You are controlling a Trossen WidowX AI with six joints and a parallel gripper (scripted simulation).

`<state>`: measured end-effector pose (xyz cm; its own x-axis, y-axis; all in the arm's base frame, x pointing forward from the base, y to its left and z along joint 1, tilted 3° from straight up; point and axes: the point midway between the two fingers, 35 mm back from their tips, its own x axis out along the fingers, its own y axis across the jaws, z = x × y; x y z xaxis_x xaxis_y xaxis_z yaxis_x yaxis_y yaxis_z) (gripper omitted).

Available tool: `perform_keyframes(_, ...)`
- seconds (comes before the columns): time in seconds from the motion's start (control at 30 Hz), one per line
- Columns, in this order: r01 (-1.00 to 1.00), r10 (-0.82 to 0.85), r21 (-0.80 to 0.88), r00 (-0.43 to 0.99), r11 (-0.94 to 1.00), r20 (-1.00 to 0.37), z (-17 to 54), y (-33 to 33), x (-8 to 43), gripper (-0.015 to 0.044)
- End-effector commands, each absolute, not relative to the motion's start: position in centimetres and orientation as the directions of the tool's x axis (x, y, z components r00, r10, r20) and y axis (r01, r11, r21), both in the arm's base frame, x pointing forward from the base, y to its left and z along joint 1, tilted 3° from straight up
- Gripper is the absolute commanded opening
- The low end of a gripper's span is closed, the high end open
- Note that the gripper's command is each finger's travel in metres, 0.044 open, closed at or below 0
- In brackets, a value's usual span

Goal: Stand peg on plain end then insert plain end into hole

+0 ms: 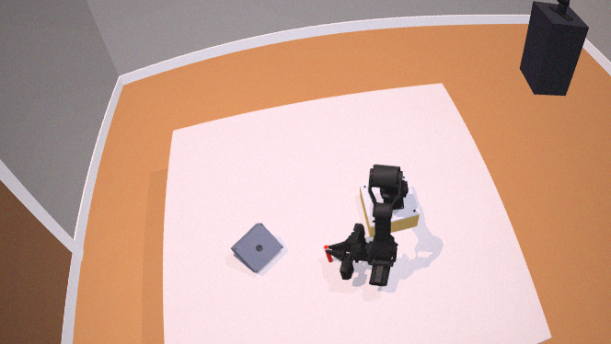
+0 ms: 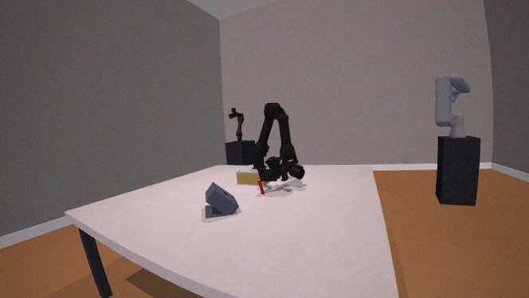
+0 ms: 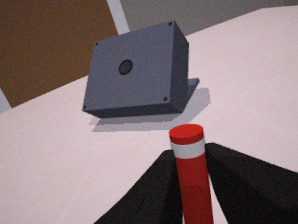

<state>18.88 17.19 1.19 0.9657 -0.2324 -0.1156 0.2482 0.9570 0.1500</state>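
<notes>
A red peg is held near its white-banded end, which points up. It stands close to upright with a slight tilt, its plain end low, at or just above the table; which of the two I cannot tell. My gripper is shut on the peg just below the white band. The grey sloped panel stands apart from the peg, with one dark round hole in its face. The peg's lower end is out of the wrist view.
The arm's white and yellow base block is behind the gripper. The white table carries the panel and the arm. Dark pedestals stand on the floor away from the table.
</notes>
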Motion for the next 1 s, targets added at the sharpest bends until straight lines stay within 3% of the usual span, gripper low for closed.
perform_keyframes(0.0, 0.248, -0.232, 0.150, 0.966, 0.957, -0.116, 0.97, 17.31, 18.80, 0.0049)
perform_keyframes(0.97, 0.244, -0.230, 0.161, 0.968, 0.956, -0.101, 0.90, 17.55, 18.50, 0.0049)
